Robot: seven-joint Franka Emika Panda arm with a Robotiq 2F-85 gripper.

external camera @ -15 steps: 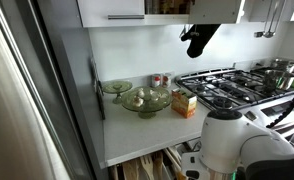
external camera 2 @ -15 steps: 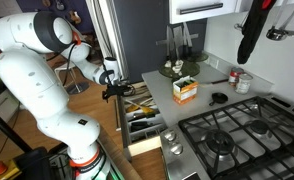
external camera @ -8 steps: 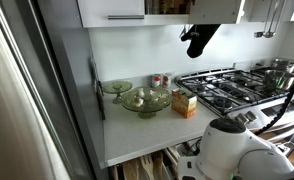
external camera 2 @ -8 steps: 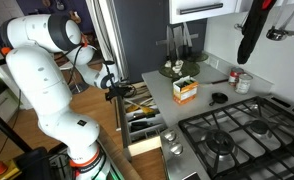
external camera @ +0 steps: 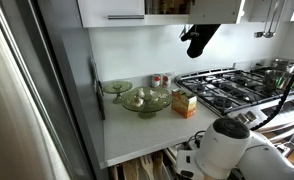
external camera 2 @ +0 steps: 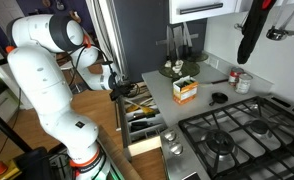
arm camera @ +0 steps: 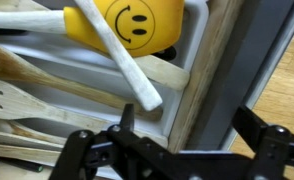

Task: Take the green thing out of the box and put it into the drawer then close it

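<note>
In an exterior view the white arm (external camera 2: 42, 70) fills the left part of the picture, bent down twd the kitchen unit. Its gripper (external camera 2: 115, 88) hangs just beside the outer end of the drawer (external camera 2: 144, 146). The drawer is pulled far out from under the counter (external camera 2: 212, 90), w/ dark utensils inside. Further right the box (external camera 2: 185, 92) stands upright on the counter, well apart from the gripper. The green thing I cannot make out in any view, so I cannot tell if it is in the box. Right of the box there is a red-capped jar (external camera 2: 243, 82), the gas stove (external camera 2: 232, 135) in front of it, and a black oven mitt (external camera 2: 249, 35) hanging above.

In an exterior view two pale green bowls (external camera: 145, 99) stand left of the box (external camera: 184, 103). The arm (external camera: 227, 148) is low at the right, in front of the counter edge.

In the wrist view, wooden spoons (arm camera: 47, 85) lie at the left inside the drawer. A white stick (arm camera: 122, 55) lies slanted across them, and its upper part passes over a yellow smiley-face thing (arm camera: 137, 22) at the top. To the right come a light wall of the drawer, a grey strip, then wood floor (arm camera: 287, 90). The gripper (arm camera: 177, 152) shows along the bottom. Its fingers (arm camera: 82, 150) stand wide apart, fully spread, w/ nothing btw them and nothing held.
</note>
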